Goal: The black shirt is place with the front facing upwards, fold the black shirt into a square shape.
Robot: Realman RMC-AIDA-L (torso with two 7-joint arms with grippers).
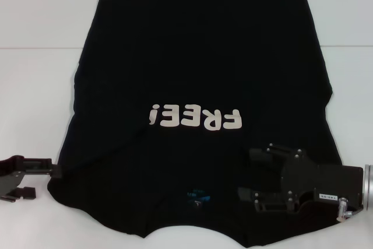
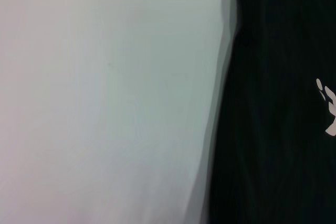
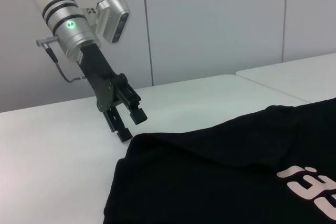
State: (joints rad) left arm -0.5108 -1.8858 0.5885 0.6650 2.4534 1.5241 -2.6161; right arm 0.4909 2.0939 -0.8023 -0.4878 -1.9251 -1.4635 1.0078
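Right now I see the shirt (image 1: 192, 86) spread flat on the white table (image 1: 35, 115), front up, with the white "FREE!" lettering (image 1: 195, 118) reading upside down from the head view. Its collar end lies toward the robot, and the small blue label (image 1: 197, 196) shows at the neck opening on the near edge. The far end of the shirt reaches past the seam between two table tops.

My left gripper (image 1: 39, 178) sits low at the shirt's near left corner, just beside the cloth edge. From the right wrist view I see this gripper (image 3: 131, 127) tilted down with its fingers (image 3: 137, 115) apart and nothing between them, their tips right at the shirt's edge (image 3: 210, 161). The left wrist view shows only bare table (image 2: 105, 98) next to the dark side of the shirt (image 2: 273, 103), with a scrap of lettering (image 2: 328, 106) at one edge.

My right gripper (image 1: 247, 173) hovers over the near right part of the shirt, right of the label, its fingers pointing toward the left arm's side. Its jaws stand parted and they hold no cloth.
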